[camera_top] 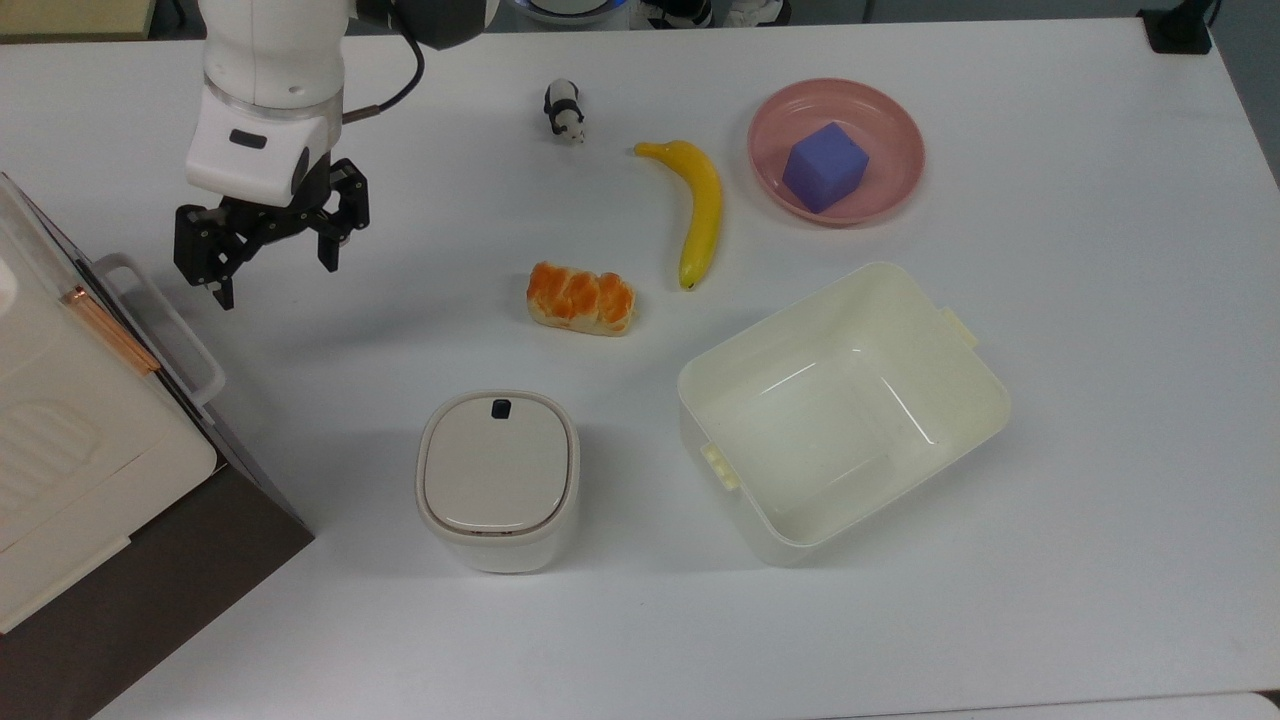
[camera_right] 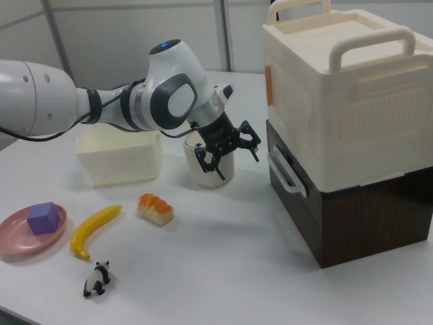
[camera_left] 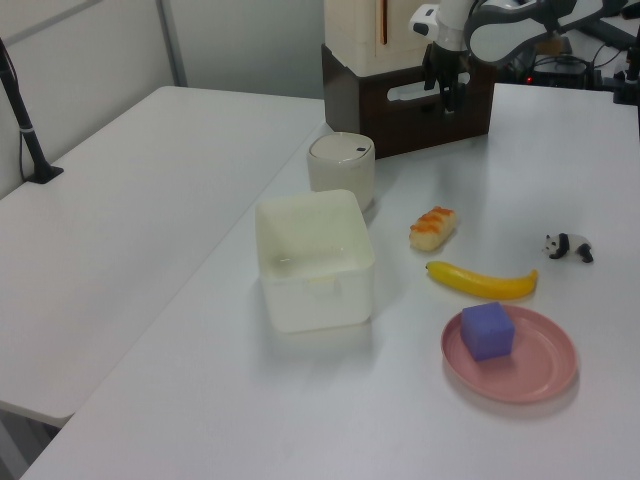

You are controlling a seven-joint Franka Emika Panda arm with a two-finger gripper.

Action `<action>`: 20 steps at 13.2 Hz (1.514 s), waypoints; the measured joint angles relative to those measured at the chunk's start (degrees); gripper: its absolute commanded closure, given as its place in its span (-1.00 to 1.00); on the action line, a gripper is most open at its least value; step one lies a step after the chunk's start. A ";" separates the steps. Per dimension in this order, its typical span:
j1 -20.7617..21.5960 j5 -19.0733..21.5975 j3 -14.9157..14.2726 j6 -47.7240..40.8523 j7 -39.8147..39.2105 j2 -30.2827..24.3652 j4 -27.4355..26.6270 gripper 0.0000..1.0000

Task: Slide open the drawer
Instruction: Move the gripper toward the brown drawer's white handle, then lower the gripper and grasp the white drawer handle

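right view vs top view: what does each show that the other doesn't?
Right view alone: the drawer front at a slant, and the cream appliance's top handles. Top view alone: the tub's empty inside and the lidded bin's dark button. Both: the open gripper short of the white loop handle, not touching it.

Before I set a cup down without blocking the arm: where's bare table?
Free: the table along the top view's right and bottom edges, beyond the tub. Crowded: between gripper and drawer handle, and around bread, banana, plate.
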 measured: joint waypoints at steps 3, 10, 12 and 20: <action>0.00 -1.32 0.00 0.00 -0.07 0.32 0.03 -1.00; -1.56 -6.22 0.00 3.85 -0.23 2.06 0.63 -0.79; -1.96 -6.23 0.00 5.45 -0.34 2.84 0.90 -0.69; -4.19 -7.85 -0.01 6.76 -3.42 4.71 3.52 -0.11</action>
